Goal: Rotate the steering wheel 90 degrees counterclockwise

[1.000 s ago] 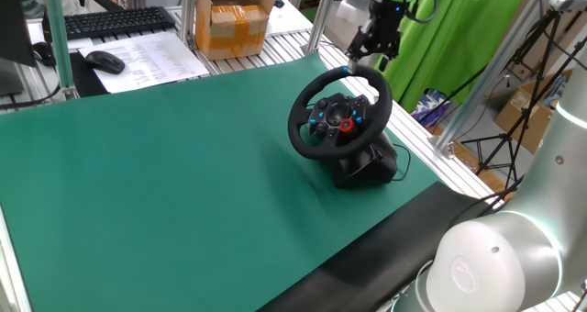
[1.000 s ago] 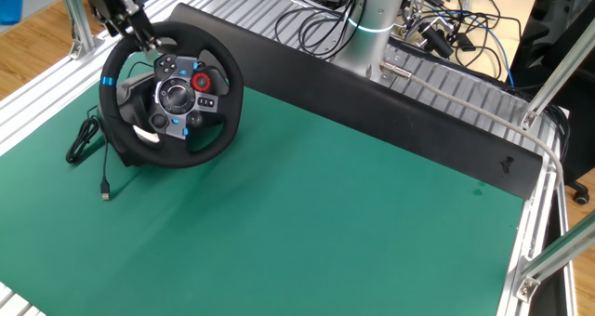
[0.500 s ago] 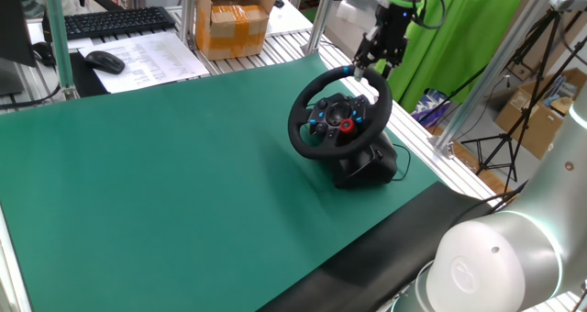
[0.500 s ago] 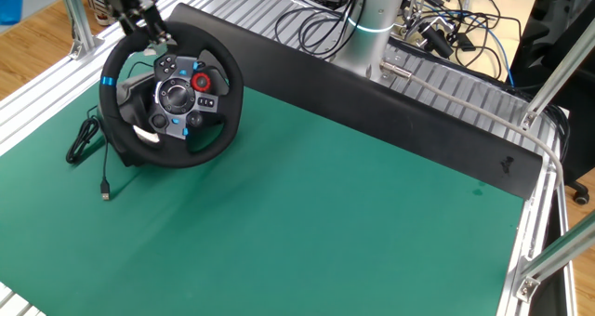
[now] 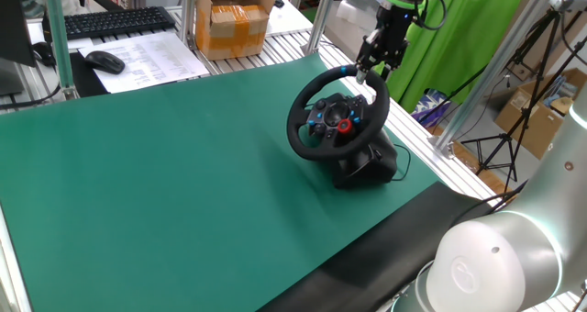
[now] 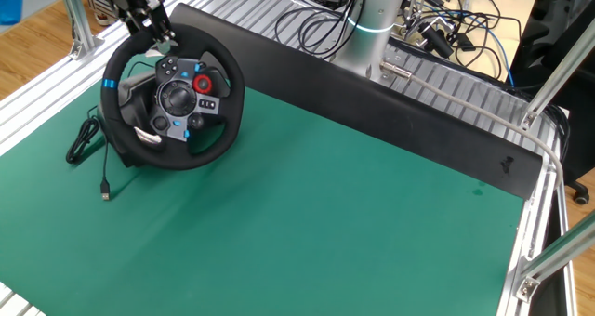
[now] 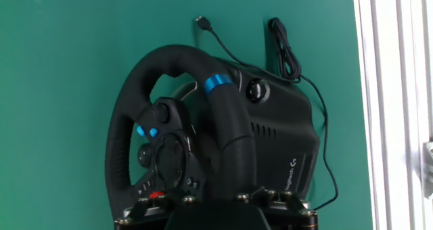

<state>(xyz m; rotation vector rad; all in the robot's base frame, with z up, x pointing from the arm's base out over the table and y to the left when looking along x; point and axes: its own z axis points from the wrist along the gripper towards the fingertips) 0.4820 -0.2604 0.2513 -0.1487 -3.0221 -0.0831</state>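
Readable text: steering wheel [image 7: 223, 142] base: a small pale logo mark in the hand view, "Logitech G" | printed sheets [image 5: 147, 55] beside the keyboard [image 5: 115, 20]: lines of print, illegible

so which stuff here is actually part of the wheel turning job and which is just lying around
Part of the job:
- steering wheel, on the green mat
- gripper, at the wheel's rim; whether the jaws are closed on it is not visible

Just lying about:
- cardboard box
- keyboard
- mouse
- printed sheets
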